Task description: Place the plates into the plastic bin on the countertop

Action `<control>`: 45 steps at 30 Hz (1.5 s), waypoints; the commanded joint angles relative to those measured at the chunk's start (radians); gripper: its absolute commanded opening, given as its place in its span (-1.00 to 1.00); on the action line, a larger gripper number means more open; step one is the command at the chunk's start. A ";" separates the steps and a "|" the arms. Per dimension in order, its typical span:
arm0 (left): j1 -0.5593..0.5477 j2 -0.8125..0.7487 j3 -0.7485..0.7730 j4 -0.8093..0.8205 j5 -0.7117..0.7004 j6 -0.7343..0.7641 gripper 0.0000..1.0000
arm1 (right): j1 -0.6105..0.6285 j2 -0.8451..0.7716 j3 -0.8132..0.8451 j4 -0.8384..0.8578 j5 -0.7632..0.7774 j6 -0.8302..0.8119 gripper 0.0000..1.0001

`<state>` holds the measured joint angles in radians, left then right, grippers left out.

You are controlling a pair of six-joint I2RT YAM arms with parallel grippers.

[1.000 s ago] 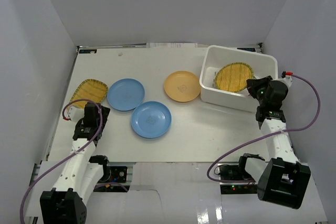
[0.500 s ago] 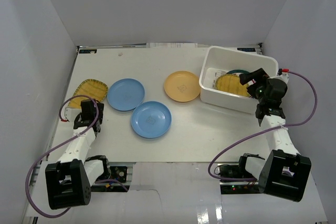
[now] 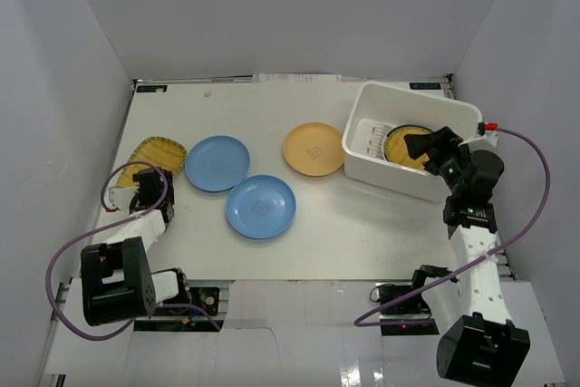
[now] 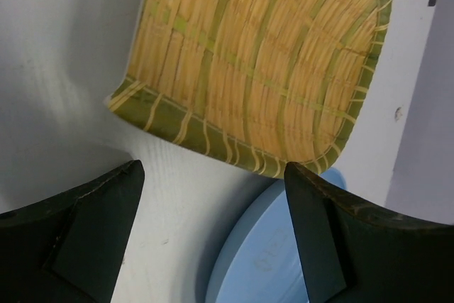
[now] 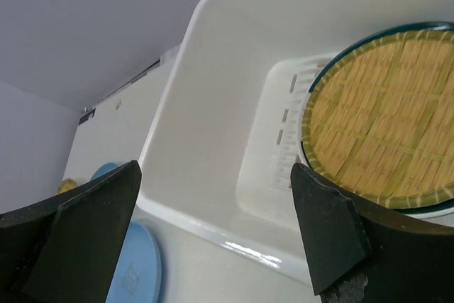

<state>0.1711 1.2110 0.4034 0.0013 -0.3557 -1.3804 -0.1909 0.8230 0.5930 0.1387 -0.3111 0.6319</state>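
The left gripper (image 4: 213,200) and right gripper (image 5: 213,225) are both spread, empty. The fan-shaped striped plate (image 4: 262,62) seems light and stiff; pinch its raised rim.

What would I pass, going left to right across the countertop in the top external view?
fan-shaped striped plate → far light blue plate → near light blue plate → orange-yellow plate → plastic bin, with the round striped plate lying inside it.
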 commanded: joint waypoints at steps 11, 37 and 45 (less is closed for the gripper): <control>0.031 0.134 -0.032 0.127 -0.023 0.015 0.30 | 0.093 -0.085 -0.073 -0.002 -0.126 -0.041 0.95; 0.223 -0.258 0.173 0.071 0.263 0.259 -1.00 | 0.701 0.169 0.137 -0.024 -0.115 -0.205 0.85; 0.212 -0.433 0.111 0.104 0.708 0.227 -1.00 | 0.821 0.286 0.264 -0.028 -0.105 -0.196 0.80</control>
<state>0.3931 0.8215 0.5224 0.0452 0.0826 -1.1271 0.6205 1.0801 0.7750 0.0959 -0.4046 0.4404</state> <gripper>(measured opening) 0.033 0.900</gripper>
